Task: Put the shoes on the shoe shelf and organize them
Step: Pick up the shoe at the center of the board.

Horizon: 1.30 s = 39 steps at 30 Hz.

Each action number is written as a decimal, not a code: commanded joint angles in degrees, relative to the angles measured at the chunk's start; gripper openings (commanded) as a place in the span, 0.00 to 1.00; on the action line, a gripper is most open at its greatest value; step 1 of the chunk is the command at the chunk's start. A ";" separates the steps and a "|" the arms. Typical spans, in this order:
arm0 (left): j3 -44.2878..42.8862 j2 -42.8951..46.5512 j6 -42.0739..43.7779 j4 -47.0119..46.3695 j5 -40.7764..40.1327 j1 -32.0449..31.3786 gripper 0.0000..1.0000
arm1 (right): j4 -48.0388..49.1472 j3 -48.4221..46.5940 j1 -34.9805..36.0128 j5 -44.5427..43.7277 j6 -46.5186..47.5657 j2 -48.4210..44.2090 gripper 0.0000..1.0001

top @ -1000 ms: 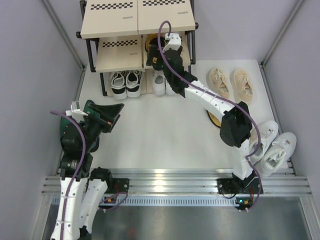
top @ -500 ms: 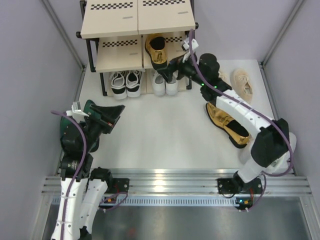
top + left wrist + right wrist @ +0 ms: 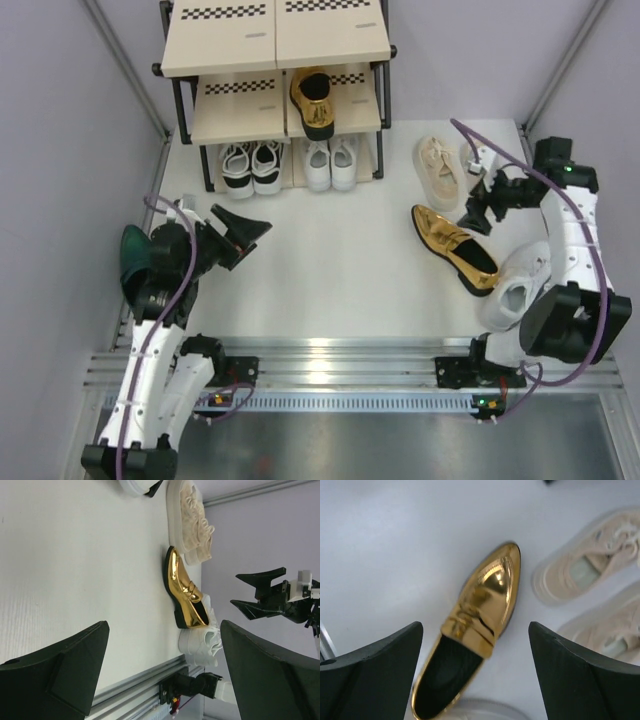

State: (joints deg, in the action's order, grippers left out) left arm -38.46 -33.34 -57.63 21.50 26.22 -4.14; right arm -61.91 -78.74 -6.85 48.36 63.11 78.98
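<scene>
left fingers (image 3: 245, 222): wide, empty | right fingers (image 3: 370, 675): wide, empty, above mirror-glossy pointed gold loafer (image 3: 455, 250) lying on matte white surface (image 3: 330, 260) | second gold loafer (image 3: 313, 100): middle beige board of black tube-frame shoe shelf (image 3: 230, 45)

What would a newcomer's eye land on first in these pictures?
The shiny gold loafer stands out most, lying on the white floor at the right, with the right arm's jaws open and aimed down at it. Its twin loafer already sits on the middle tier of the shoe shelf at the far end. On the level below are white lace-ups and black-and-white sneakers.
</scene>
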 commanded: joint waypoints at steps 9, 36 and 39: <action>1.54 -7.18 2.79 -6.73 3.41 -4.55 0.98 | -10.44 9.30 -17.49 -15.93 21.80 1.61 0.78; 7.88 -31.50 -12.68 -50.23 -21.74 -36.99 0.98 | 14.11 17.05 -5.03 -13.04 -16.78 -2.41 0.00; 2.87 -38.87 -14.26 -51.29 -21.47 -38.57 0.98 | 10.85 15.55 -0.64 -10.40 -18.54 -4.96 0.00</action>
State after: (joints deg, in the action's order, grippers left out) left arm -30.46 -67.31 -69.10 -20.27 6.44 -41.32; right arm -48.12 -58.78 -11.60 29.32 47.83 79.00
